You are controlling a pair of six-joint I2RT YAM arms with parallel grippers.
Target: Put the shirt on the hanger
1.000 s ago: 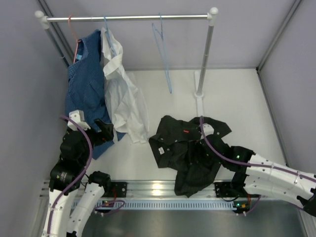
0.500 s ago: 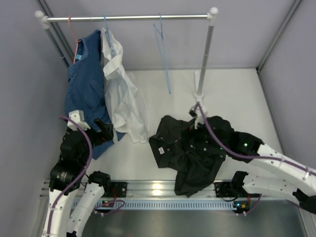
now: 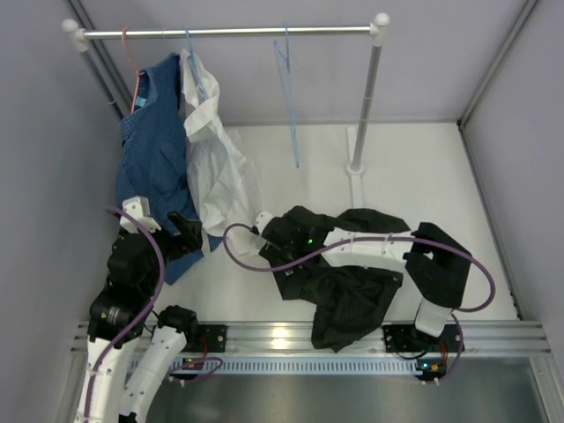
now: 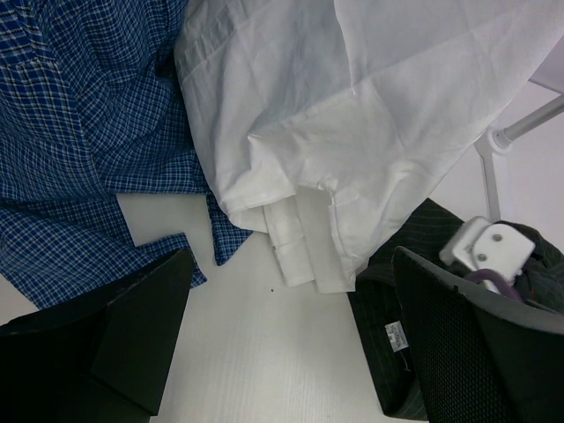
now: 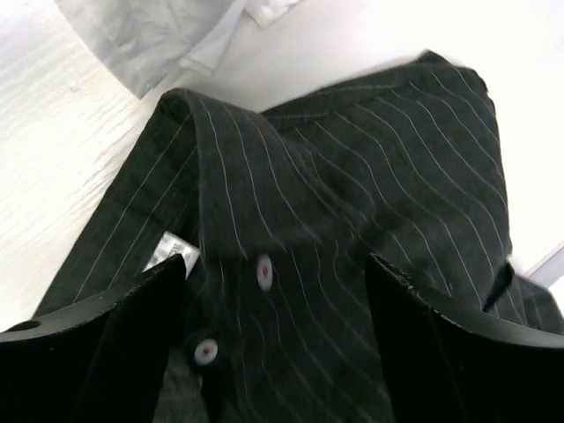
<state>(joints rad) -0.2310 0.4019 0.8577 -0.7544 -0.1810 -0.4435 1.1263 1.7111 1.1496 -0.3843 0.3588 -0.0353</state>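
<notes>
The black pinstriped shirt (image 3: 348, 304) lies crumpled on the white table, front centre. My right arm stretches leftward across it. The right gripper (image 3: 280, 249) hovers over the shirt's left end. In the right wrist view the gripper (image 5: 273, 326) is open, straddling the collar and button placket of the shirt (image 5: 370, 176), with nothing pinched. The thin light-blue hanger (image 3: 292, 123) hangs bare from the rod, behind the shirt. My left gripper (image 3: 185, 231) is open in front of the hanging blue garment at the left. In its wrist view, the left gripper (image 4: 286, 344) has the shirt (image 4: 397, 352) just inside its right finger.
A clothes rack's rod (image 3: 229, 32) runs along the back, its right post (image 3: 366, 97) standing behind the shirt. A blue patterned garment (image 3: 150, 150) and a white shirt (image 3: 216, 159) hang at the left, trailing onto the table. Grey walls close both sides.
My right arm has swung left across the black shirt, from its right side to its collar end. The bare hanger's lower end has shifted slightly left. The left arm has not moved.
</notes>
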